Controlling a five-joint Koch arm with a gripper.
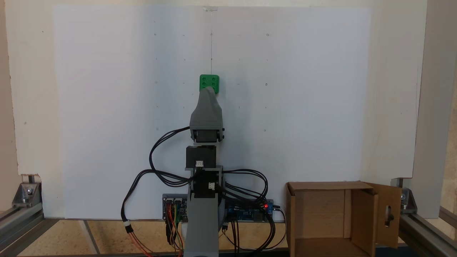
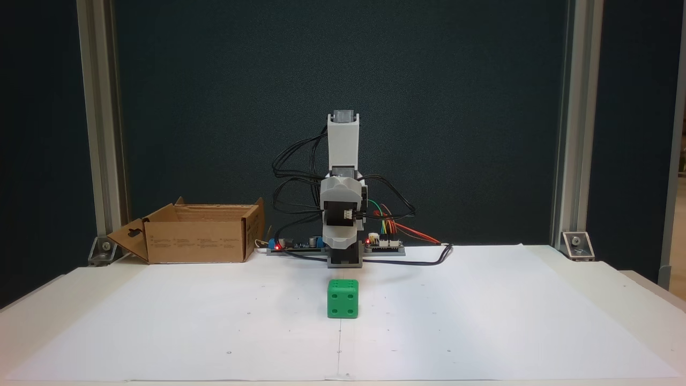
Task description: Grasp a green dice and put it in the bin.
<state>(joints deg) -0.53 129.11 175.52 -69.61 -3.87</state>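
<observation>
One green dice (image 1: 209,82) sits free on the white-papered tabletop (image 1: 107,107) as the end effector (image 1: 208,93), its jaw spread hidden from both fixed views, holds still short of it, well apart from the bin (image 2: 198,238), next needing to reach the dice with open jaws.

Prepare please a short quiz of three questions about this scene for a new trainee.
1. True or false: the green dice lies inside the bin.
2. In the fixed view facing the arm, the bin stands A) left of the arm's base, B) right of it, C) in front of the dice.
3. Fill in: the dice rests on a white ____.

Key: 1 false, it lies outside the bin. 2 A. 3 paper sheet.
</observation>
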